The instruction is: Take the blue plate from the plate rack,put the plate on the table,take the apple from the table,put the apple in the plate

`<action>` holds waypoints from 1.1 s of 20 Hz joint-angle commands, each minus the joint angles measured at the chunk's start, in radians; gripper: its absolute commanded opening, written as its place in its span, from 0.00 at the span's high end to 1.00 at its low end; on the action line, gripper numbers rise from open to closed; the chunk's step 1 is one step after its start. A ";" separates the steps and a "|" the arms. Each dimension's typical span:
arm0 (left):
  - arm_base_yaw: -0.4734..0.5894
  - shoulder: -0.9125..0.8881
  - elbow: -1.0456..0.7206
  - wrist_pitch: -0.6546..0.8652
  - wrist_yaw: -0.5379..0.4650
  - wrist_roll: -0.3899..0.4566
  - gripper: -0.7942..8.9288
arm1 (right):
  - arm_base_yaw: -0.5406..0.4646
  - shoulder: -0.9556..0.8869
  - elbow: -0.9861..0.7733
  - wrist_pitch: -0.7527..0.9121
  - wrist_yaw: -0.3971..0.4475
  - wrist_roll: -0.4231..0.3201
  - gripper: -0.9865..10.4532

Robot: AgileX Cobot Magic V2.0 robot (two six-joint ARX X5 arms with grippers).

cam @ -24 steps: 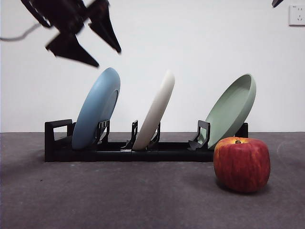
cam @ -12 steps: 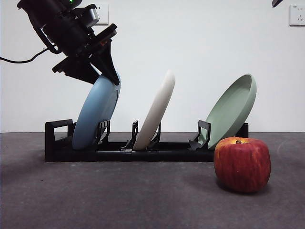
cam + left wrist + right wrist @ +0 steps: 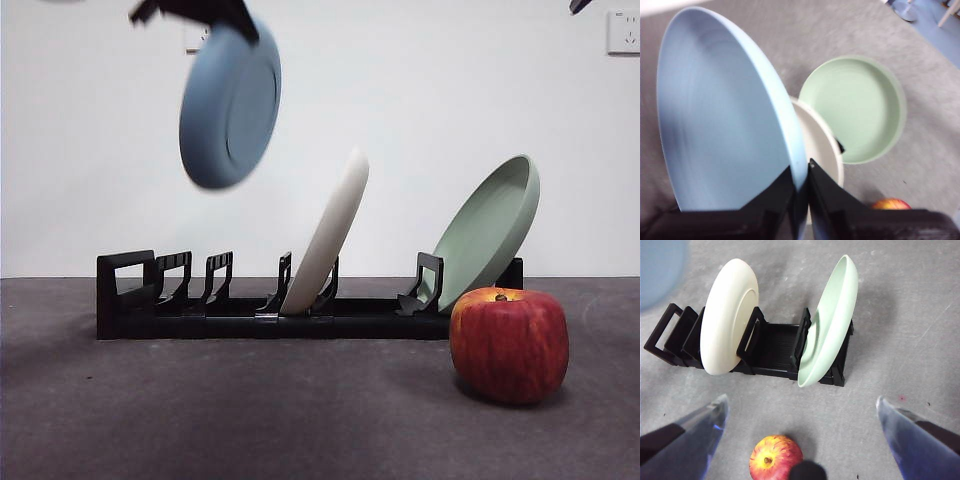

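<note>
Left gripper: jaws clenched on the upper rim of the blue plate, one jaw on each face. The plate hangs below the jaws, clear of the plate rack and high above its empty end slots. The plate is on edge, tilted, its long axis running steeply up and down, top leaning toward the cream-white plate; its underside points toward that plate.

Cream-white plate and pale green plate stand leaning in the rack's middle and far slots.

Right gripper: jaws spread wide, grasping nothing, held above the table. The apple sits upright on the table between and below those jaws, stem up, just in front of the rack's green-plate end.
</note>
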 commanded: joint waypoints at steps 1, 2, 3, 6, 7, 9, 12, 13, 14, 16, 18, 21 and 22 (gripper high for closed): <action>-0.018 -0.023 0.092 -0.126 -0.011 0.091 0.93 | 0.000 0.000 0.002 0.008 0.000 0.007 0.48; -0.032 -0.048 0.114 -0.183 -0.038 0.120 0.93 | 0.000 0.000 0.002 0.008 0.000 0.007 0.48; -0.050 -0.073 0.122 -0.227 -0.081 0.140 0.93 | 0.000 0.000 0.002 0.011 0.000 0.006 0.48; -0.136 -0.174 0.122 -0.379 -0.309 0.182 0.93 | 0.000 0.000 0.002 0.025 0.000 0.007 0.48; -0.166 -0.200 0.122 -0.418 -0.373 0.181 0.93 | 0.000 0.000 0.002 0.028 0.000 0.007 0.48; -0.239 -0.256 0.121 -0.494 -0.462 0.154 0.92 | 0.000 0.000 0.002 0.038 0.000 0.007 0.48; -0.365 -0.335 0.063 -0.512 -0.600 0.058 0.92 | 0.000 0.000 0.002 0.075 0.002 0.007 0.48; -0.418 -0.362 0.018 -0.512 -0.665 0.015 0.92 | 0.000 0.000 0.002 0.084 0.002 0.007 0.48; -0.477 -0.385 -0.039 -0.512 -0.730 -0.036 0.92 | 0.000 0.000 0.002 0.087 0.002 0.007 0.48; -0.600 -0.424 -0.188 -0.511 -0.853 -0.157 0.93 | 0.000 0.000 0.002 0.087 0.002 0.007 0.48; -0.699 -0.435 -0.340 -0.510 -0.953 -0.280 0.93 | 0.000 0.000 0.002 0.087 0.002 0.007 0.48; -0.806 -0.428 -0.566 -0.348 -0.993 -0.363 0.93 | 0.000 0.000 0.002 0.087 0.002 0.007 0.48; -0.830 -0.419 -0.631 -0.257 -0.974 -0.362 0.93 | 0.000 0.000 0.002 0.087 0.002 0.007 0.48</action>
